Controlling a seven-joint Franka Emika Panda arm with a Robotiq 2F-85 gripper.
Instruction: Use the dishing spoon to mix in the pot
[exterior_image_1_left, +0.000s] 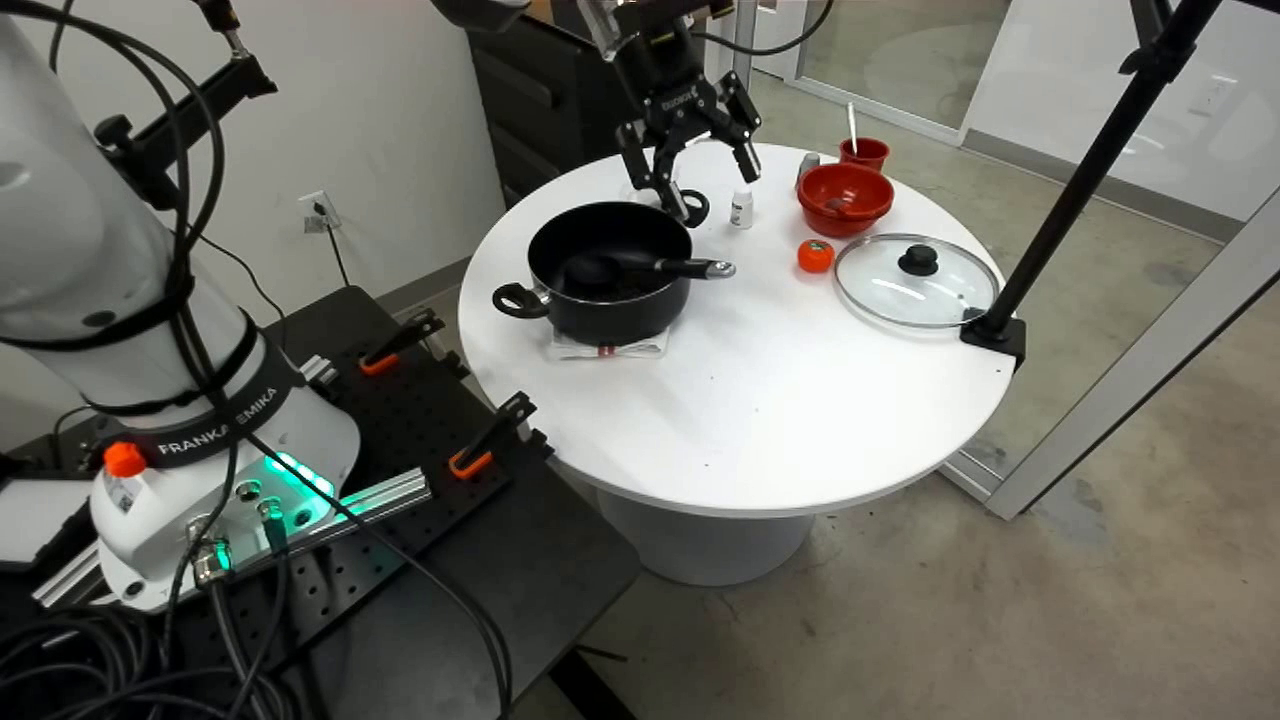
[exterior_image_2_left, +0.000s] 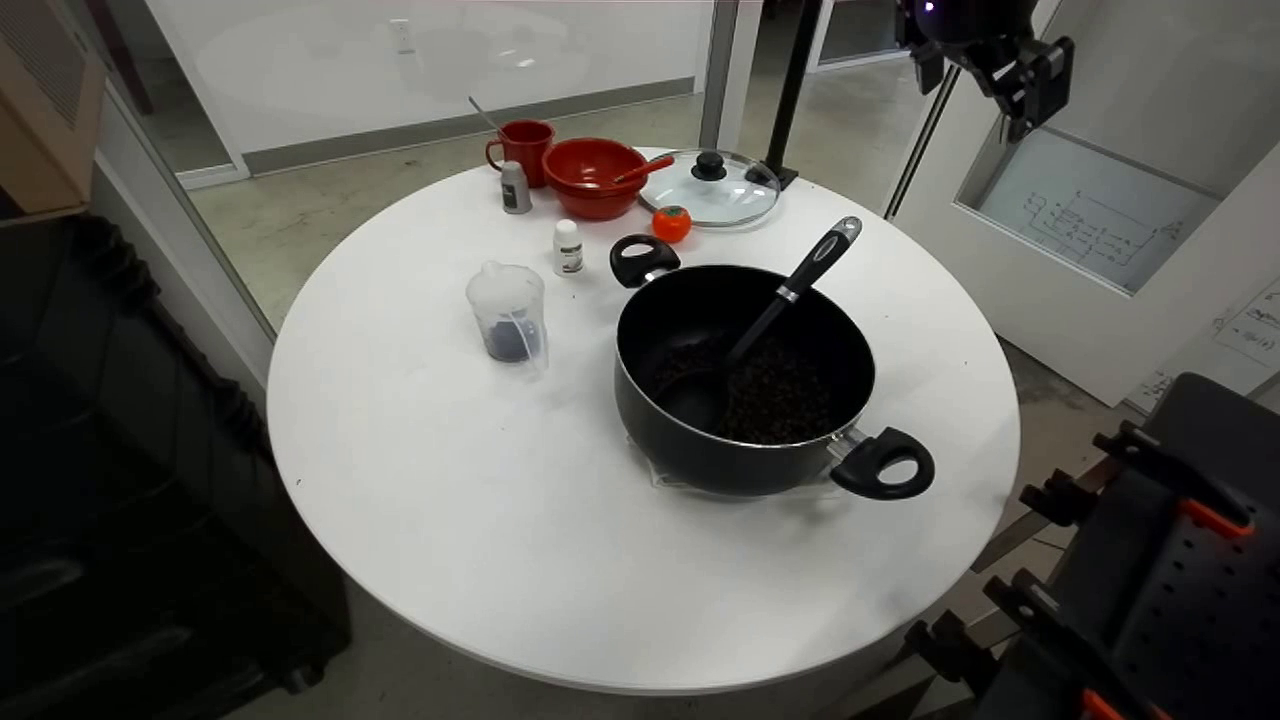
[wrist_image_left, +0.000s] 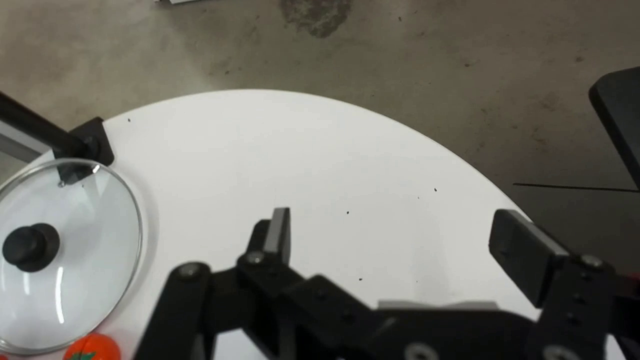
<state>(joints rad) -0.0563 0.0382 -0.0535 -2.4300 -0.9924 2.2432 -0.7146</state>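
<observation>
The black pot (exterior_image_1_left: 612, 320) stands on the white round table in both exterior views, on a folded cloth (exterior_image_1_left: 640, 347). Inside it, small dark bits (exterior_image_2_left: 785, 400) cover part of the bottom. The dishing spoon (exterior_image_2_left: 820, 260) leans in the pot (exterior_image_2_left: 700, 455), its head down among the bits and its black handle (exterior_image_1_left: 690, 268) sticking out over the rim. My gripper (exterior_image_2_left: 970, 102) hangs in the air above the table, apart from pot and spoon. In the wrist view the gripper (wrist_image_left: 400, 237) is wide open, with only bare table showing between its fingers.
A glass lid (exterior_image_1_left: 905, 295) lies by a clamped black pole (exterior_image_1_left: 1085, 170). Nearby are a tomato (exterior_image_2_left: 671, 223), red bowl (exterior_image_2_left: 597, 203), red mug (exterior_image_2_left: 527, 150) and grey shaker (exterior_image_2_left: 516, 190). A white bottle (exterior_image_2_left: 568, 250) and clear cup (exterior_image_2_left: 507, 300) stand beside the pot.
</observation>
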